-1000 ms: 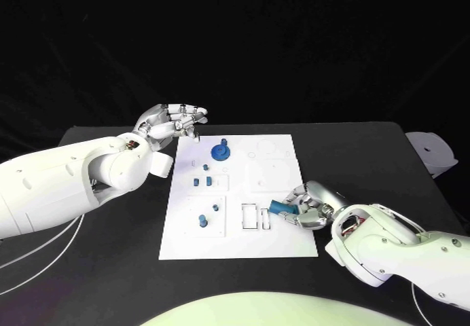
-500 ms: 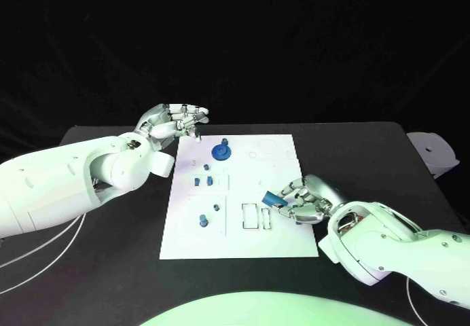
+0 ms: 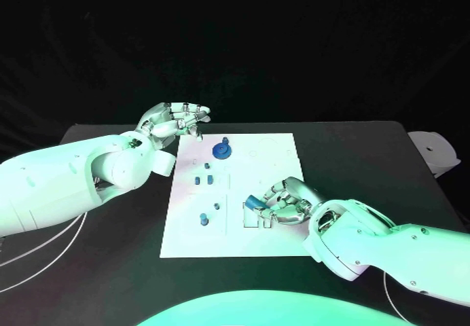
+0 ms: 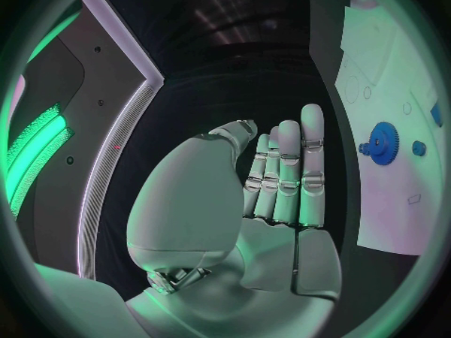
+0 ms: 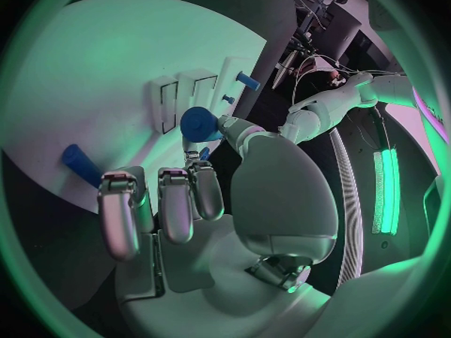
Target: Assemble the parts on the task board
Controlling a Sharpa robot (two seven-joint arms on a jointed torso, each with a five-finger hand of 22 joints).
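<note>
One task board (image 3: 235, 231) lies on one counter (image 3: 372, 156). Two robot hands: the left robot hand (image 3: 176, 121) and the right robot hand (image 3: 284, 204). One blue gear (image 3: 223, 150).

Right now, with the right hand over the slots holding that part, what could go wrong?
1. The right hand pinches the blue part at its fingertips, tilted over the slots; it may jam at a slot's edge or slip out.
2. The fingers hide much of the slots in the head view, so alignment is hard to check.
3. Pushing down near the board could shift it; the left hand hovers beyond its far corner, not bracing it.
</note>
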